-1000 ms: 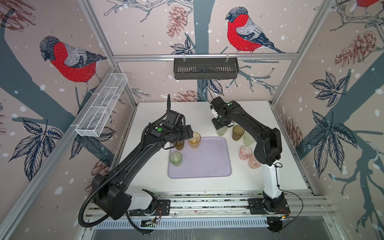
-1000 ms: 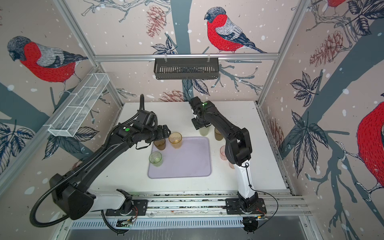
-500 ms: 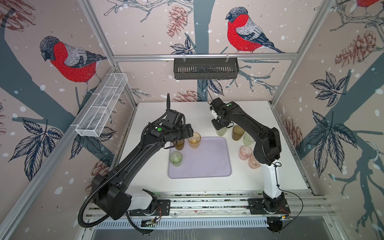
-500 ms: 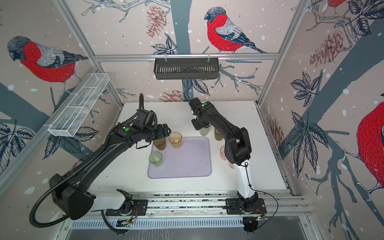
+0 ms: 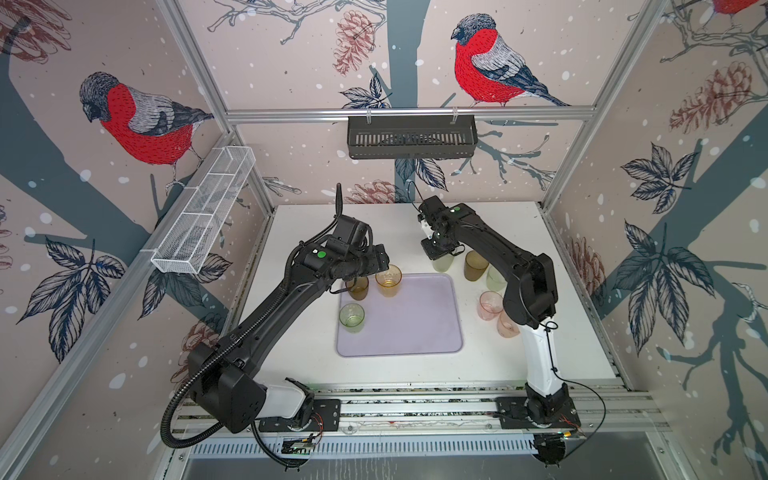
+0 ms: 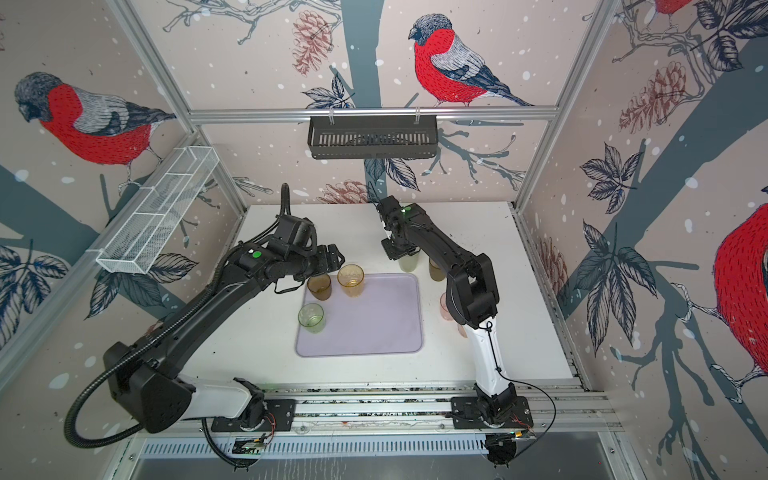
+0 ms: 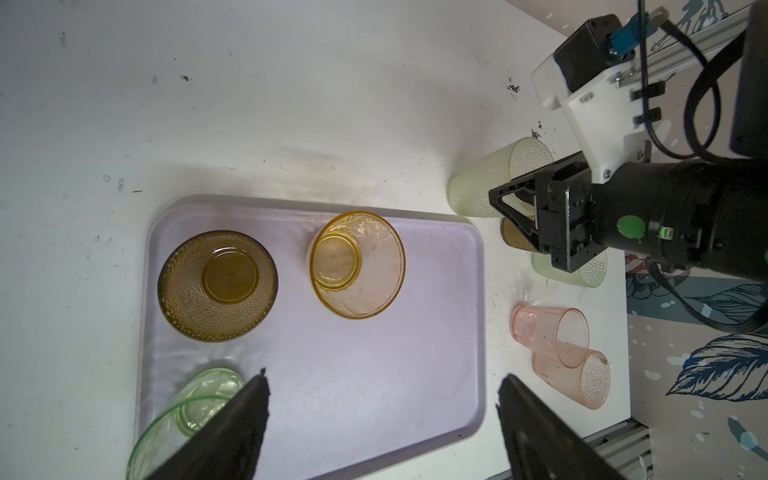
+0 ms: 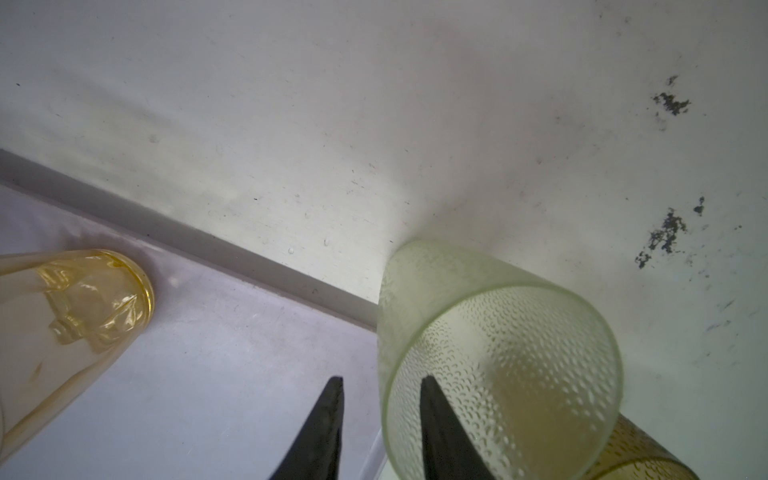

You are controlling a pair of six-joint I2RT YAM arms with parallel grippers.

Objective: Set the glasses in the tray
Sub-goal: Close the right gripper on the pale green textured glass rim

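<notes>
We count three glasses already on the tray (image 5: 407, 328), all upright w/ mouths up. The brown glass (image 5: 358, 287) is in the far-left corner. The amber glass (image 5: 389, 281) is just beside it along the far edge. The short green glass (image 5: 352, 317) is by the left rim, nearer the arm bases.

The left end effector (image 7: 383, 376) hangs over the tray, released, jaws spread wide & nothing b/w them. In both top views it sits above the far edge, by the brown & amber glasses.

The other five stand on the tabletop (image 5: 490, 365), off the tray. The tall green glass (image 8: 498, 353) is just past the tray's far-right corner, right by the rim; we can't tell if they touch. The right end effector (image 8: 381, 380) is down over it but not clamped. One finger (image 8: 436, 424) is inside the mouth & the other outside, w/ a gap to the wall on each side in the right wrist view.

Just beside that glass, away from the tray, stands a second brown glass (image 5: 476, 266). Next to it is a third green glass (image 5: 494, 279), partly behind the right arm. A pink glass (image 5: 489, 304) & a second pink glass (image 5: 507, 328) sit close together nr the tray's right edge.

A black basket (image 5: 411, 137) hangs on the back rail & a white mesh basket (image 5: 203, 212) on the left rail.
</notes>
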